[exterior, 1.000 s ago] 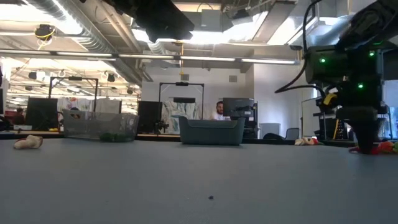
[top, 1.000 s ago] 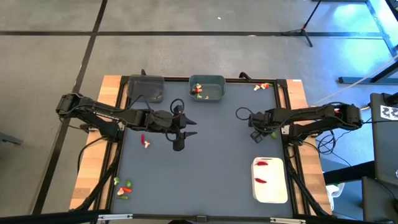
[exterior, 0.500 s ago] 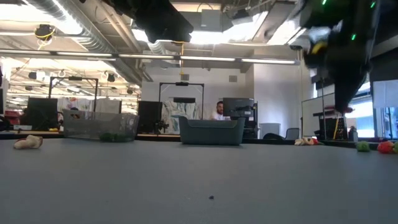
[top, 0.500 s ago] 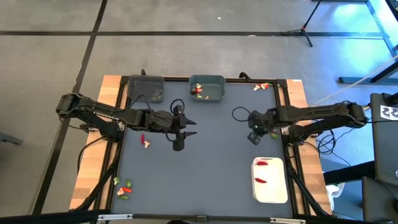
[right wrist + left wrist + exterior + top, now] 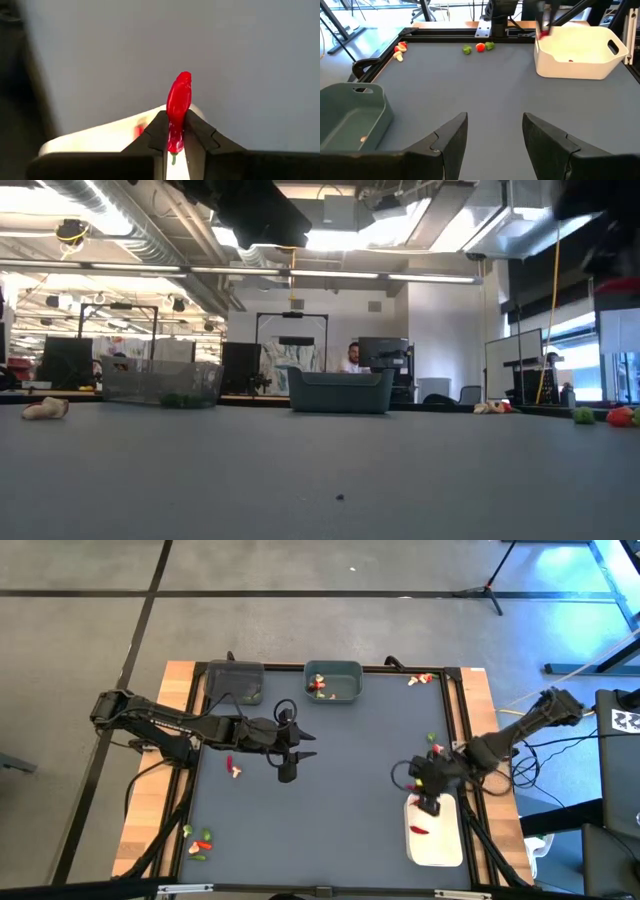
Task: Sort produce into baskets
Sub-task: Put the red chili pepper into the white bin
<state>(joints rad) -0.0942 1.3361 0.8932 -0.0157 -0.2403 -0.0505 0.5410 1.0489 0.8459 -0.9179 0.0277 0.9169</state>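
Note:
My right gripper [image 5: 430, 802] is shut on a small red chili [image 5: 178, 100] above the far end of the white tray [image 5: 440, 840], which holds red pieces [image 5: 420, 830]. It also shows in the left wrist view [image 5: 543, 25] over the tray [image 5: 580, 65]. My left gripper [image 5: 287, 772] hangs open and empty over the table's middle left; its fingers [image 5: 451, 137] stand apart. The dark grey bin [image 5: 235, 683] and the grey-teal bin [image 5: 333, 682] stand at the far edge. Loose pieces lie at the left [image 5: 232, 766], near left [image 5: 200, 840], far right [image 5: 420, 679] and right [image 5: 434, 747]. My right gripper pinches the red chili by its stem half [image 5: 174, 131] between the two fingertips. The chili lies along the fingers, and its red tip [image 5: 182, 80] sticks out past them. The fingers point down from above. The chili is lifted clear, over the white tray [image 5: 100, 137].
The grey table surface [image 5: 350, 790] is bare between the two arms. A black frame [image 5: 190, 760] and wooden strips border the table. In the low view the teal bin [image 5: 340, 392] and a tan piece [image 5: 45, 409] show, with green and red pieces [image 5: 600, 417] at the right.
My right gripper has risen from the pieces at the table's right side with the red chili lifted clear. It has then gone toward the near edge and stands over the white tray's far end.

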